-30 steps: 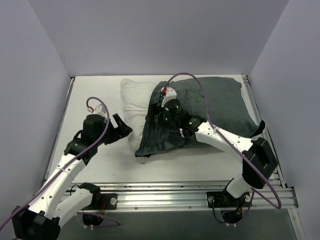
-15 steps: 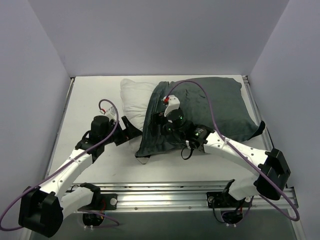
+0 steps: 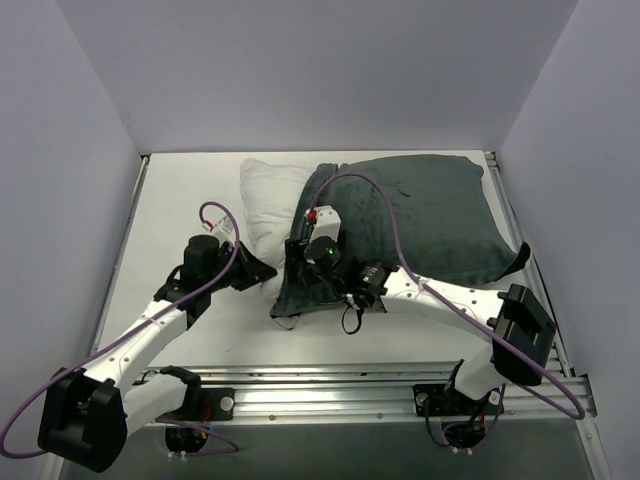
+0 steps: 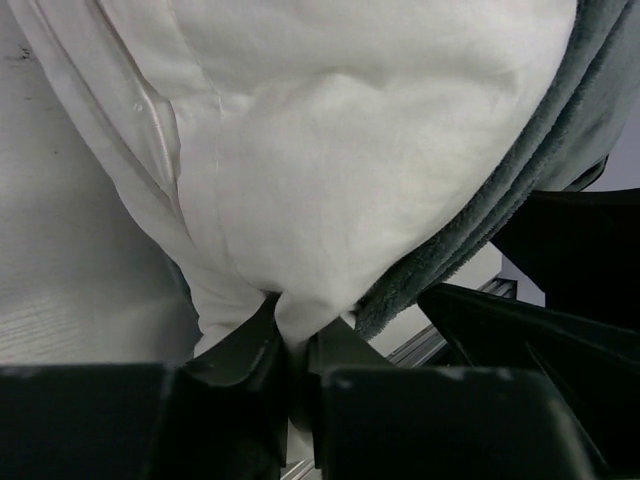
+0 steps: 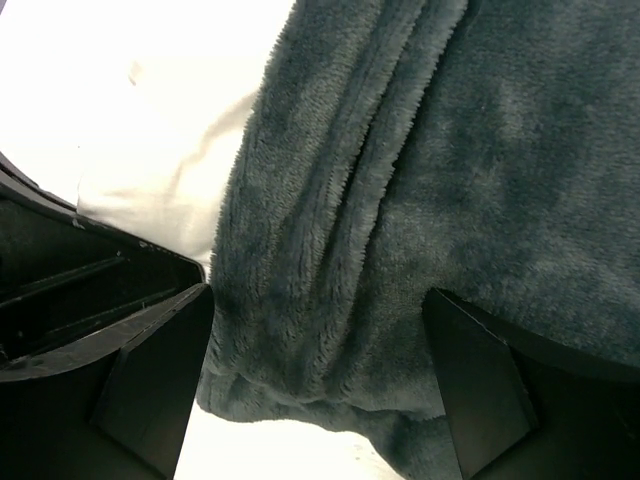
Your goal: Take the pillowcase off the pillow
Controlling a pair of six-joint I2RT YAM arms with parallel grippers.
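Observation:
The white pillow (image 3: 265, 195) sticks out to the left of the dark grey-green pillowcase (image 3: 430, 205), which covers its right part. My left gripper (image 3: 262, 270) is at the pillow's near left corner. In the left wrist view the left gripper (image 4: 295, 335) is shut on a pinch of white pillow (image 4: 330, 150) fabric, with the pillowcase (image 4: 560, 150) hem just to its right. My right gripper (image 3: 300, 268) is at the pillowcase's bunched open edge. In the right wrist view the right gripper (image 5: 320, 390) is open, and the plush pillowcase (image 5: 450, 180) edge lies between its fingers beside the pillow (image 5: 170, 120).
White walls close the table (image 3: 180, 200) on the left, back and right. A metal rail (image 3: 400, 385) runs along the near edge by the arm bases. The two grippers are close together at the pillow's near left corner. Purple cables loop above both arms.
My left gripper moved right to the pillow's near corner and shut on it. My right arm shifted left and nearer along the pillowcase to its open edge, jaws still open.

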